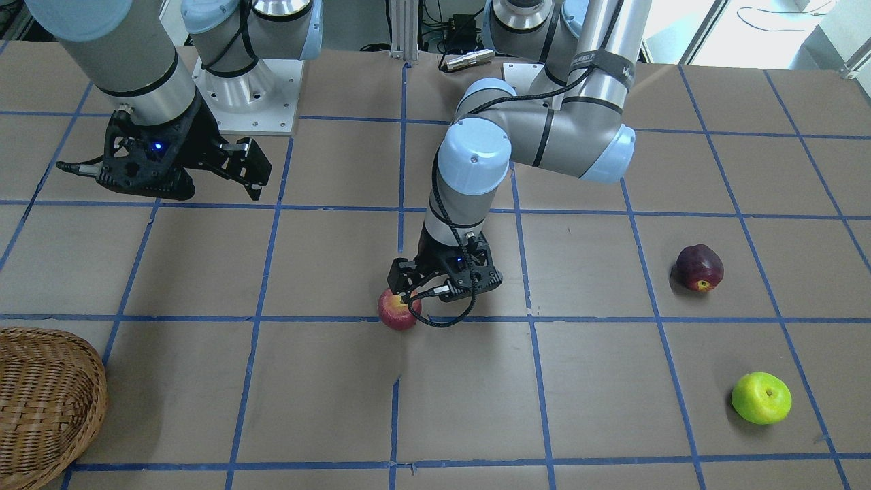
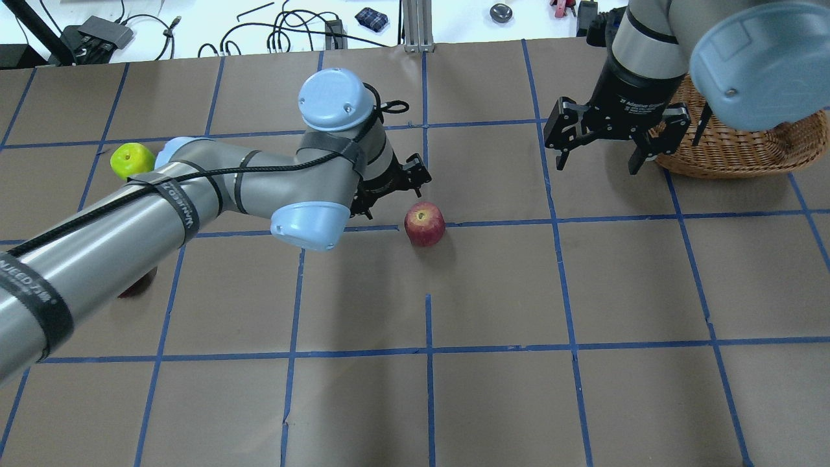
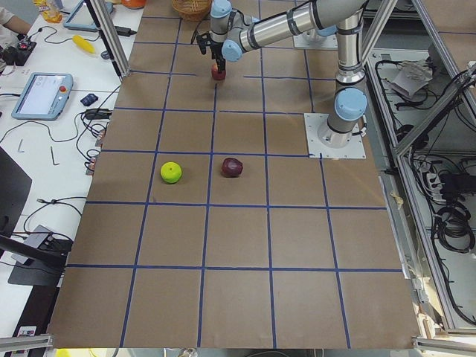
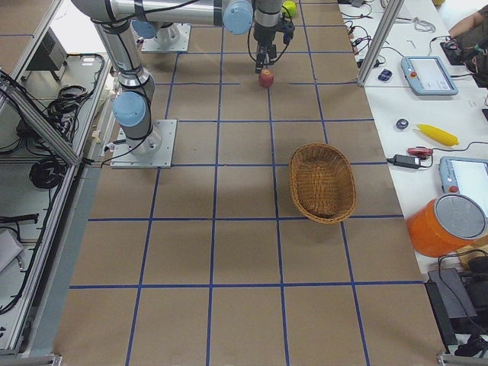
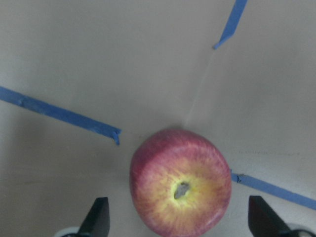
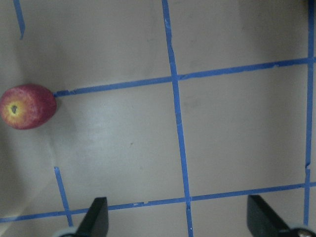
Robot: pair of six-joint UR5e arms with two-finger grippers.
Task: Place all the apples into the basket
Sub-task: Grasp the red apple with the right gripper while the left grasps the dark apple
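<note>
The red apple point(image 1: 399, 309) with a yellowish stem end lies on the table near its middle. My left gripper point(image 1: 416, 294) hovers just above it, open. In the left wrist view the apple point(image 5: 180, 181) sits between the two spread fingertips point(image 5: 98, 217), untouched. The maroon apple point(image 1: 699, 267) and the yellow-green apple point(image 1: 761, 397) lie on the table on my left side. The wicker basket point(image 2: 733, 146) stands at my far right. My right gripper point(image 2: 600, 162) hangs open and empty beside the basket, above the table.
The table is brown paper with a blue tape grid point(image 1: 531, 320). My left arm point(image 2: 194, 194) stretches over the table and hides most of the maroon apple in the overhead view. The arm bases point(image 1: 245, 95) stand at the table's back.
</note>
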